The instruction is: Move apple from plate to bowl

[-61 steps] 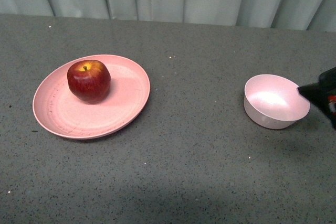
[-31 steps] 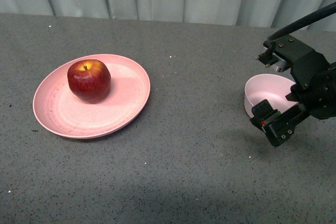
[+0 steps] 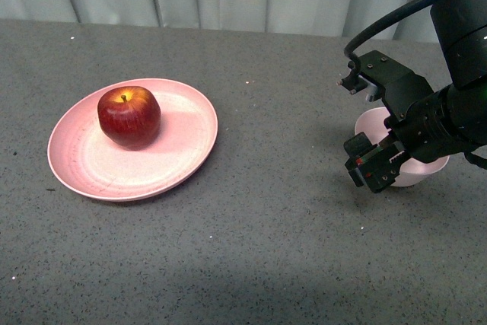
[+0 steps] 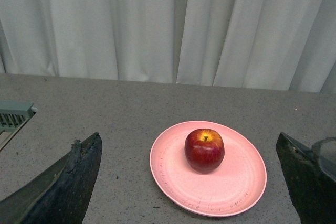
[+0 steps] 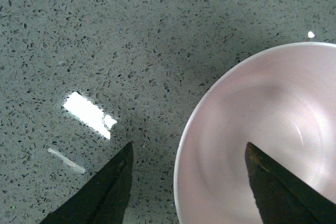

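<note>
The right gripper [image 3: 364, 123] has swung in over the bowl [image 5: 283, 108], spread wide and empty; we judge it bound for the bowl's rim.

Right arm [image 3: 464, 36] angled down, right fingers [image 3: 370, 167] spread apart, left fingers [image 4: 68, 182] spread wide

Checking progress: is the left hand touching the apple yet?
Apart. Left wrist view shows the apple on the plate, well beyond the fingertips of the open left hand.
</note>
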